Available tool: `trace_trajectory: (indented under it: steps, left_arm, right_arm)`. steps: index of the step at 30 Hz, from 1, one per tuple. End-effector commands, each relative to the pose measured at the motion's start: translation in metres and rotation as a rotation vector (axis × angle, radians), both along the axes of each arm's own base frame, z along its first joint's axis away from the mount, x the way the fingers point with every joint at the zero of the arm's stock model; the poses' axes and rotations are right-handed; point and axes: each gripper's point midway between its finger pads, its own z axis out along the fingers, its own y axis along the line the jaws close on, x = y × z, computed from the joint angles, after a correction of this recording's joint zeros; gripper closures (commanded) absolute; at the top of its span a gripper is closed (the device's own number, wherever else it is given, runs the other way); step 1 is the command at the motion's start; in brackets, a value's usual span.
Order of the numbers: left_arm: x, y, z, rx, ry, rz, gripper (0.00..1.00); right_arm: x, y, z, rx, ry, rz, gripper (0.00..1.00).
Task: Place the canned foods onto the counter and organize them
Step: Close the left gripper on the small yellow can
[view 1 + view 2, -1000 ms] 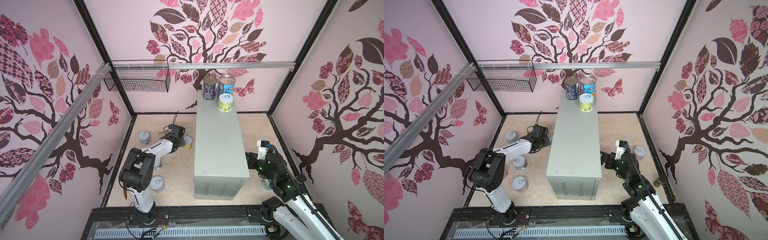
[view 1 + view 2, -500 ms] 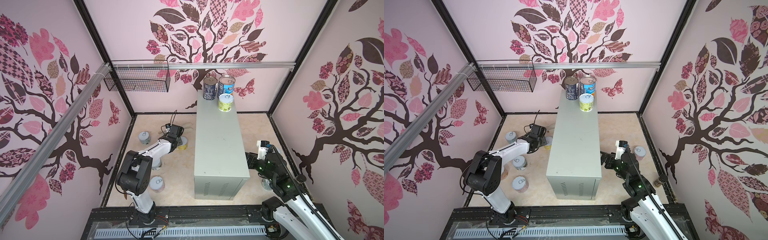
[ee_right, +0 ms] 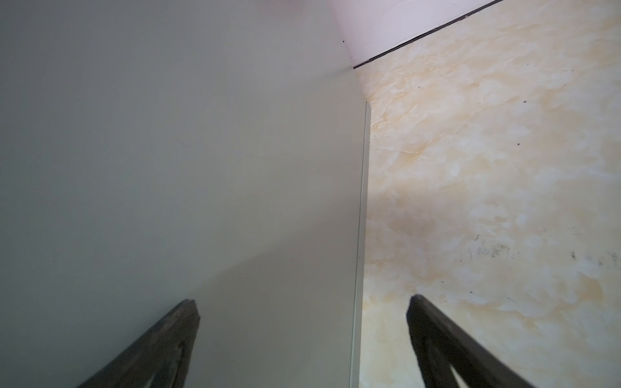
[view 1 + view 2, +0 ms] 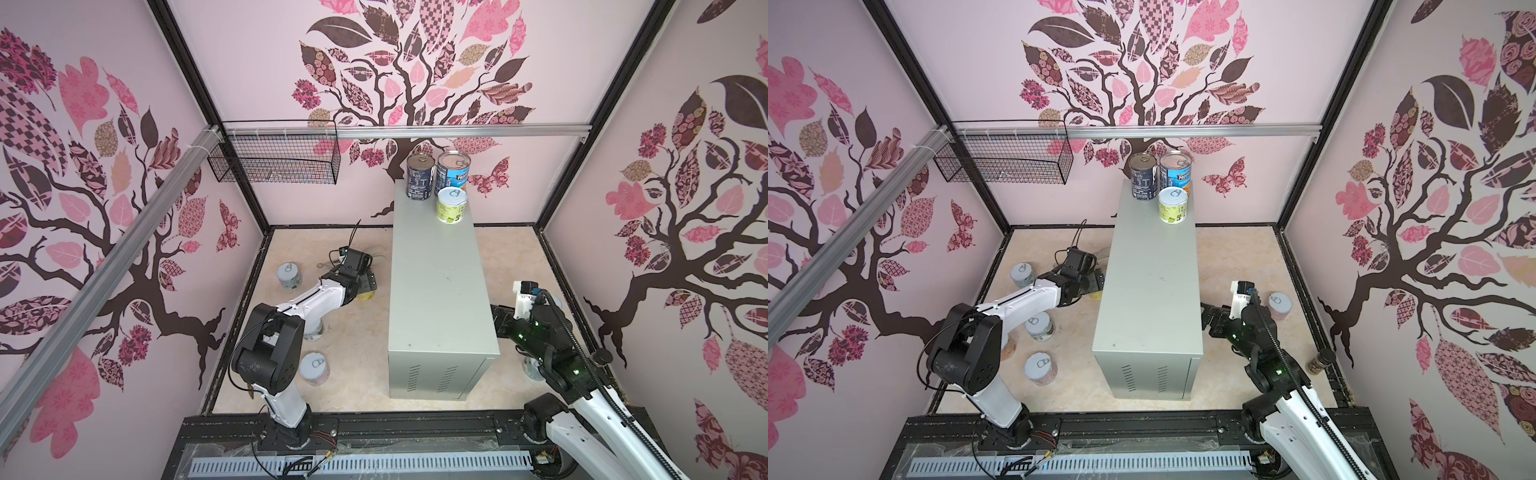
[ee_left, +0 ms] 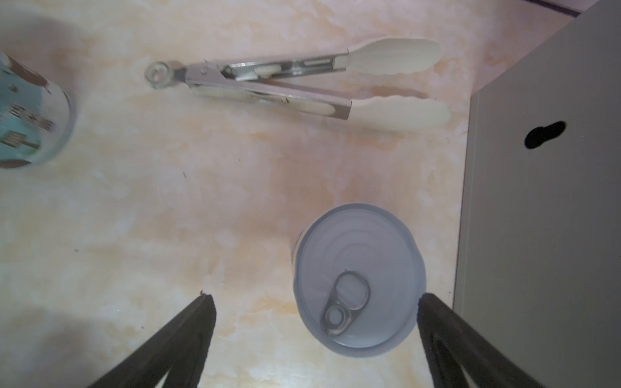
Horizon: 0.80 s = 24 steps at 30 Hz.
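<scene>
Standing between the wide-apart fingers of the black left gripper [image 5: 316,297], short round tin with pale pull-tab lid [image 5: 358,268], nearer the finger beside the tall grey-green metal counter [image 5: 537,235]

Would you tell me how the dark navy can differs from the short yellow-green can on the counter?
The dark navy can is taller than the yellow-green can. The navy label is dark, the yellow-green can's pale. The navy can stands at the counter's far end, the yellow-green can just nearer. Both stand upright, pull-tab lids up.
</scene>
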Motion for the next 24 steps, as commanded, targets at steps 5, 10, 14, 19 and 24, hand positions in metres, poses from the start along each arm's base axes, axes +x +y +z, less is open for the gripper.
trace_trajectory:
  steps: [5,10,14,19,24]
  left_arm:
    - [0.006,-0.013,-0.015,-0.007,0.05,-0.062,0.02]
    - [0.009,-0.019,-0.018,0.003,0.055,-0.086,0.02]
    - [0.008,-0.023,-0.01,0.016,0.033,-0.094,0.02]
    - [0.01,-0.025,0.01,0.005,-0.021,-0.087,0.02]
    - [0.015,-0.031,0.012,0.001,-0.021,-0.116,0.02]
  right_arm:
    - [0.0,0.002,0.006,-0.003,-0.023,0.012,0.0]
    - [0.001,0.003,0.004,-0.007,-0.017,0.015,0.0]
    - [0.002,0.004,0.004,-0.005,-0.014,0.018,0.0]
    - [0.003,0.006,0.004,-0.006,-0.011,0.023,0.0]
    - [0.004,0.006,0.004,-0.006,-0.011,0.024,0.0]
